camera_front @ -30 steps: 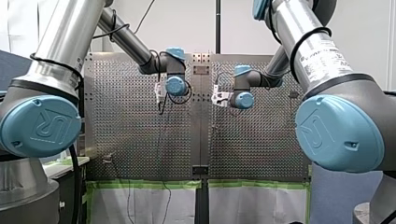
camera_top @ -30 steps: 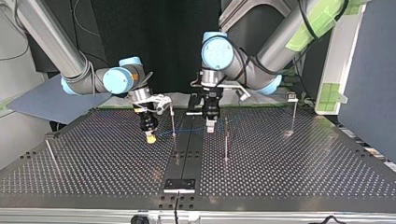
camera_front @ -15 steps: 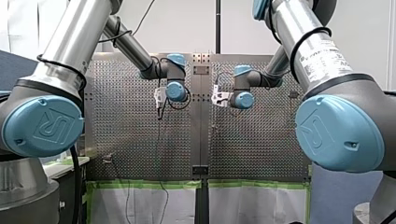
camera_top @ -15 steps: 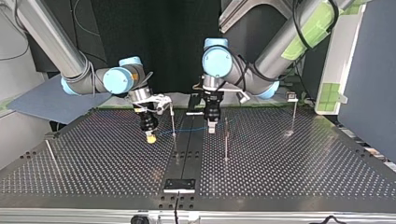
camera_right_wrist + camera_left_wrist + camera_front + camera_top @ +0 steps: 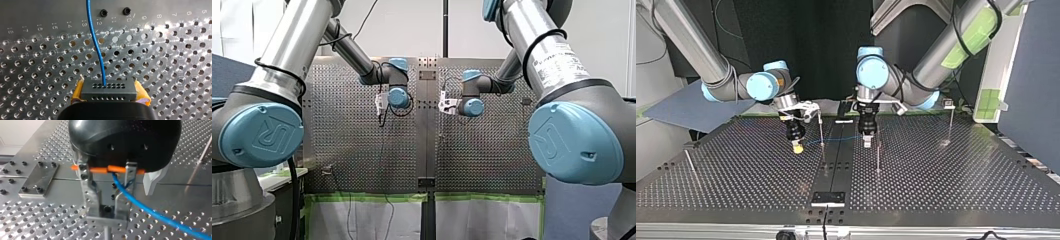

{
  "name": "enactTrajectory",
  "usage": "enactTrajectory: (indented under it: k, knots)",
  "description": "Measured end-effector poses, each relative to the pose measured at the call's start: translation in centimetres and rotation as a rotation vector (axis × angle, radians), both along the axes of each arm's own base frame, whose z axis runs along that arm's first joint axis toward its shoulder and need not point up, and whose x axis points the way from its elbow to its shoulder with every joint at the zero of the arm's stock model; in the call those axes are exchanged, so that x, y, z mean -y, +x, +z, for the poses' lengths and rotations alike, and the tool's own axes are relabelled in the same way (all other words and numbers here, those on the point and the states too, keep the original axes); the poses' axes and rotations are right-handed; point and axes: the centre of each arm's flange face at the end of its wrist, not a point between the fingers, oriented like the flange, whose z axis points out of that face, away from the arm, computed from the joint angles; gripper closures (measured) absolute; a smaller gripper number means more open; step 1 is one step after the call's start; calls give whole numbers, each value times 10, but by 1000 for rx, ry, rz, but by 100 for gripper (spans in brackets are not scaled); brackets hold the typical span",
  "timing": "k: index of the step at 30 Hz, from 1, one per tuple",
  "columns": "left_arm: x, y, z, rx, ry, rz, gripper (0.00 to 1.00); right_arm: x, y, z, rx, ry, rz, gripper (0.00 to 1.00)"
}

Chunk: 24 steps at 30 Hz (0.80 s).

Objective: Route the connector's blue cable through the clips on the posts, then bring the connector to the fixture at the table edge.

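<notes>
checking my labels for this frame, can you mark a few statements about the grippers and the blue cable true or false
1. My right gripper clamps the connector between yellow pads. True.
2. The blue cable leaves the connector's face that points away from that gripper. True.
3. Both grippers hang on the same side of the centre rail. False: in the top view my right gripper is left of the centre rail and my left gripper is right of it.
4. The connector lies loose on the plate. False: my right gripper holds it.
5. My left gripper is beside a thin post. True.
</notes>
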Motion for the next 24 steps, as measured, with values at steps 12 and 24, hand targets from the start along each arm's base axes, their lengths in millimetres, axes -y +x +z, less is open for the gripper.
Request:
enactTrajectory:
  k: [12,24]
  knots:
    - [7,15,-2,-12,9,0,0,-2,2,0,-1,-2,4,100]
    - [2,22,4,-9,7,56,0,-2,3,0,-1,-1,4,100]
